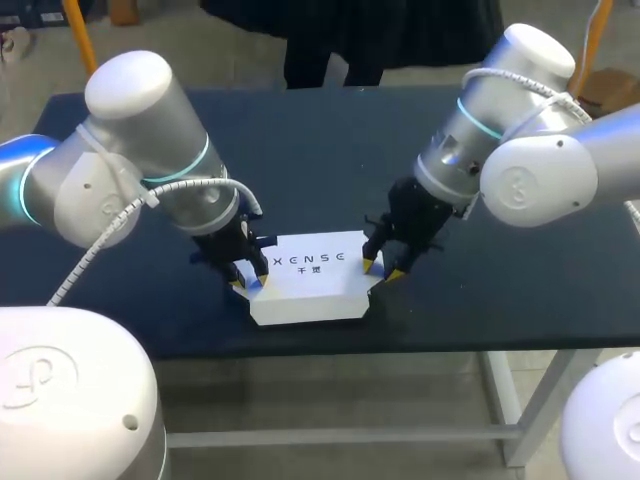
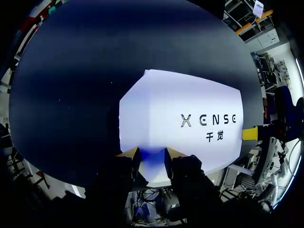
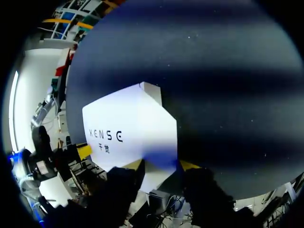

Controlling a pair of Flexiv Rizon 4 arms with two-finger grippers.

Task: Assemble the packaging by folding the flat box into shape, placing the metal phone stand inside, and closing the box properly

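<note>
A white box (image 1: 310, 275) with dark lettering on top lies folded into shape near the table's front edge. My left gripper (image 1: 247, 283) is at its left end and my right gripper (image 1: 384, 270) at its right end. In the left wrist view the box (image 2: 190, 123) runs ahead of the gripper (image 2: 152, 164), whose fingers are shut on the near end of the box. In the right wrist view the gripper (image 3: 161, 166) likewise grips the end of the box (image 3: 128, 128). Each wrist view shows the other arm's yellow tip at the far end. No phone stand is visible.
The dark blue table (image 1: 330, 150) stretches bare behind and beside the box. Its front edge (image 1: 420, 340) runs just in front of the box.
</note>
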